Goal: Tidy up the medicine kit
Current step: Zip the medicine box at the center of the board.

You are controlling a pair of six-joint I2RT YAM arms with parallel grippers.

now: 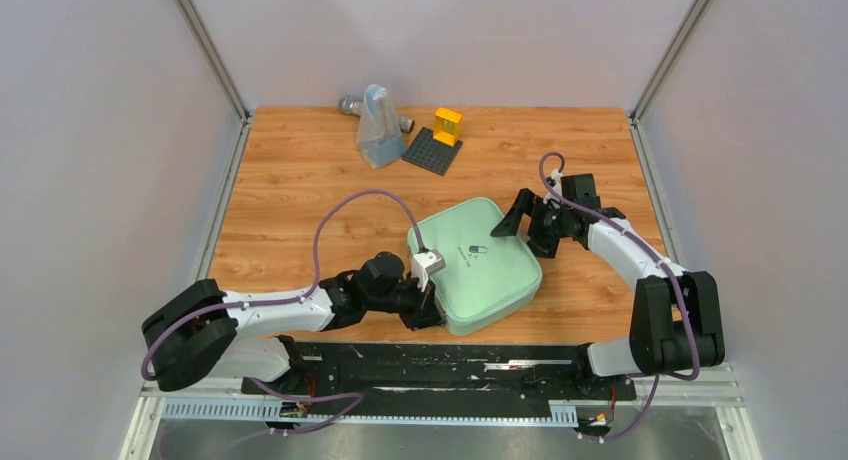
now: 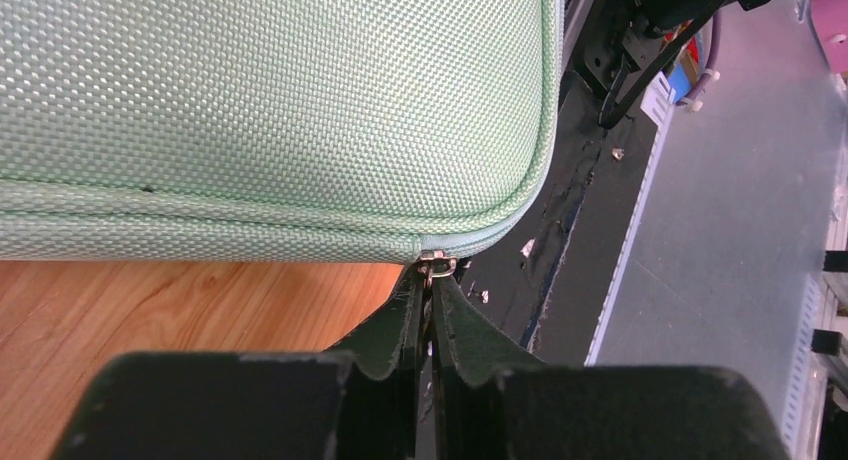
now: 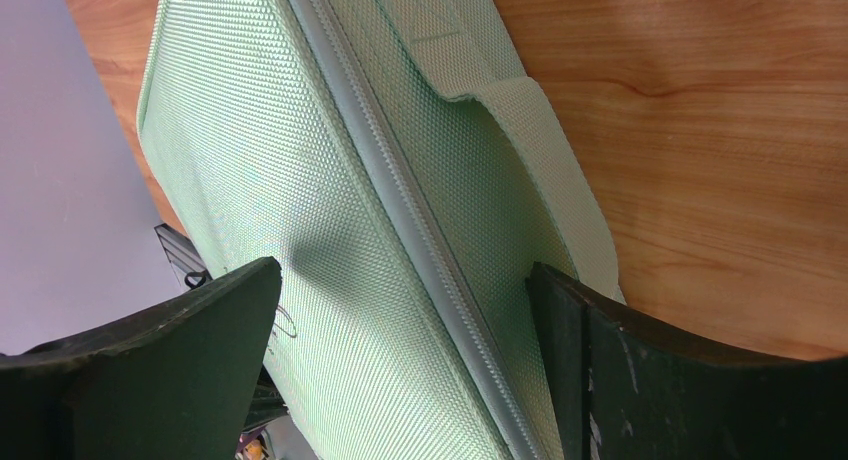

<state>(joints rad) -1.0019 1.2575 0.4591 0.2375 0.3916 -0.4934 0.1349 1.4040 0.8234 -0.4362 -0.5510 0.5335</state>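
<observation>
The medicine kit (image 1: 475,265) is a pale mint-green woven case with a small dark pill logo, lying flat near the table's front edge. It fills the left wrist view (image 2: 270,100) and the right wrist view (image 3: 300,180). My left gripper (image 1: 432,305) sits at its near-left corner, shut on the small metal zipper pull (image 2: 437,268), fingertips (image 2: 412,310) pressed together. My right gripper (image 1: 515,220) is open at the kit's right side. Its fingers straddle the zipper seam (image 3: 400,190), one over the top face, one by the carry strap (image 3: 540,150).
At the back of the table stand a translucent bluish pouch (image 1: 377,130), a dark grey studded baseplate (image 1: 432,152) with a yellow brick (image 1: 447,126) on it, and a metallic object (image 1: 350,105). A black rail (image 1: 450,365) runs just below the kit.
</observation>
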